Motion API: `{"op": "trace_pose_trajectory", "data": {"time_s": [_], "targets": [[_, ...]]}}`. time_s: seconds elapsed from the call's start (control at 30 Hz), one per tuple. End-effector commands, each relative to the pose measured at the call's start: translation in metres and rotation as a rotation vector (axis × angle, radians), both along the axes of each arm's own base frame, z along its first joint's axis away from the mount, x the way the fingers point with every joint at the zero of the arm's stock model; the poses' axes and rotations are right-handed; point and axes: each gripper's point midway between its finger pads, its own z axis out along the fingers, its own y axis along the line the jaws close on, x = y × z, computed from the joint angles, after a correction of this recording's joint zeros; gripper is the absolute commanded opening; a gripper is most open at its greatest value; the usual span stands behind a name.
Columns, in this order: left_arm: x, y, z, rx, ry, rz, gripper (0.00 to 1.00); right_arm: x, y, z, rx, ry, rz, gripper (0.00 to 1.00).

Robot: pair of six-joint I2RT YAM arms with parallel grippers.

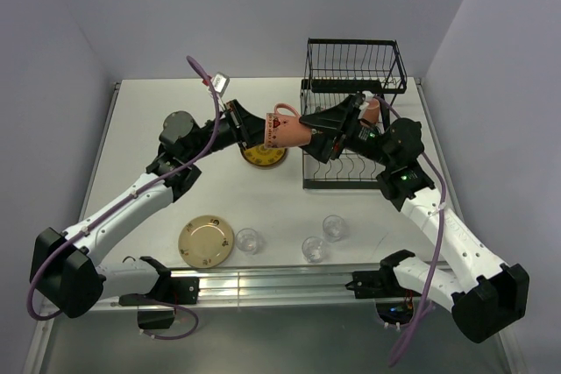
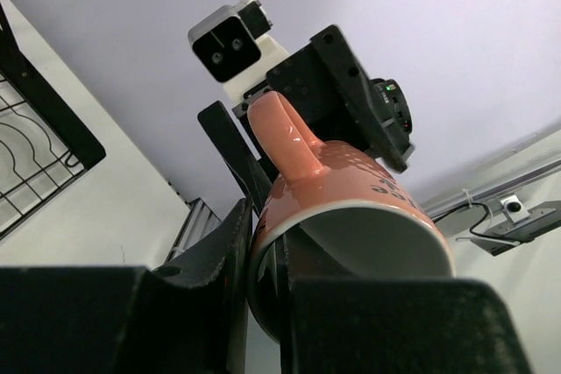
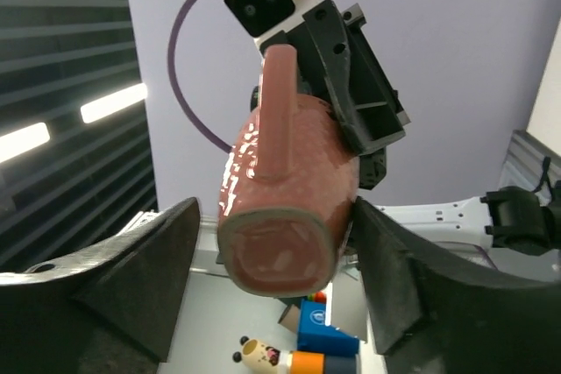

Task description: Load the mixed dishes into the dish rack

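Orange-and-white, the mug [image 1: 285,127] hangs on its side in mid-air at the middle of the overhead frame, handle up, just left of the black wire dish rack [image 1: 351,66]. Your left gripper [image 2: 263,260] is clamped on its rim, with one finger [image 2: 210,251] outside the wall and the other inside the cup. Your right gripper [image 3: 276,278] stands with its jaws wide apart around the mug's base. In its wrist view the left pad [image 3: 131,269] shows a clear gap. The right pad sits just beside the wall, and you cannot tell whether it touches. Just below the mug in the overhead frame, the yellow plate [image 1: 263,157] lies on the table [image 1: 140,120].
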Motion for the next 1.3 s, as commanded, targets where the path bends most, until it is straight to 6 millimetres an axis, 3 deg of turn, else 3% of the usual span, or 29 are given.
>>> {"op": "trace_pose_trajectory", "data": {"time_s": [0.0, 0.1, 0.23, 0.27, 0.37, 0.4, 0.47, 0.57, 0.6, 0.67, 0.7, 0.73, 0.77, 0.8, 0.87, 0.93, 0.97, 1.1, 1.27], "targets": [[-0.006, -0.001, 0.005, -0.012, -0.037, -0.024, 0.0, -0.02, -0.003, 0.041, 0.044, -0.147, 0.019, 0.74], [-0.007, 0.0, 0.004, -0.009, -0.035, -0.023, 0.0, -0.019, -0.001, 0.039, 0.029, -0.148, 0.021, 0.55], [-0.01, -0.001, 0.002, 0.0, -0.024, -0.048, 0.04, -0.017, 0.004, 0.037, -0.004, -0.15, 0.03, 0.0], [-0.009, -0.003, -0.003, 0.014, 0.004, -0.056, 0.2, -0.017, 0.004, 0.036, -0.004, -0.151, 0.03, 0.0], [-0.005, -0.005, -0.007, 0.043, 0.036, -0.054, 0.5, -0.017, 0.001, 0.033, -0.002, -0.153, 0.007, 0.0], [-0.005, -0.003, -0.01, 0.053, 0.047, -0.047, 0.75, -0.017, 0.001, 0.032, -0.009, -0.153, 0.003, 0.0], [-0.001, 0.002, -0.013, 0.068, 0.062, -0.009, 0.99, -0.016, -0.001, 0.025, -0.036, -0.141, -0.014, 0.0], [0.012, 0.022, -0.019, 0.105, 0.087, 0.118, 0.99, -0.014, -0.003, 0.014, -0.055, -0.122, -0.028, 0.0], [0.023, 0.037, -0.015, 0.112, 0.077, 0.225, 0.99, -0.012, -0.005, 0.011, -0.061, -0.12, -0.04, 0.0], [0.035, 0.063, -0.045, 0.233, 0.212, 0.382, 0.99, -0.009, -0.009, 0.002, -0.099, -0.116, -0.059, 0.0], [0.05, 0.096, -0.047, 0.253, 0.245, 0.568, 0.99, -0.005, -0.012, -0.002, -0.119, -0.115, -0.078, 0.0], [0.053, 0.115, -0.051, 0.281, 0.291, 0.66, 0.99, -0.003, -0.015, -0.012, -0.152, -0.079, -0.086, 0.0], [0.046, 0.135, -0.082, 0.386, 0.404, 0.726, 0.99, -0.001, -0.018, -0.015, -0.185, -0.108, -0.103, 0.0], [0.047, 0.159, -0.087, 0.408, 0.449, 0.822, 0.99, 0.003, -0.021, -0.022, -0.219, -0.104, -0.124, 0.0], [0.043, 0.181, -0.098, 0.492, 0.483, 0.897, 0.99, 0.016, -0.036, -0.04, -0.335, -0.099, -0.184, 0.0], [0.043, 0.183, -0.102, 0.565, 0.47, 0.88, 0.98, 0.027, -0.052, -0.069, -0.463, -0.025, -0.243, 0.0], [0.04, 0.177, -0.107, 0.586, 0.475, 0.838, 0.96, 0.037, -0.066, -0.073, -0.546, -0.077, -0.291, 0.0], [0.035, 0.157, -0.137, 0.691, 0.492, 0.68, 0.74, 0.064, -0.115, -0.11, -0.896, -0.045, -0.457, 0.0], [0.016, 0.143, -0.173, 0.798, 0.529, 0.533, 0.7, 0.094, -0.159, -0.136, -1.173, -0.04, -0.584, 0.0]]}}
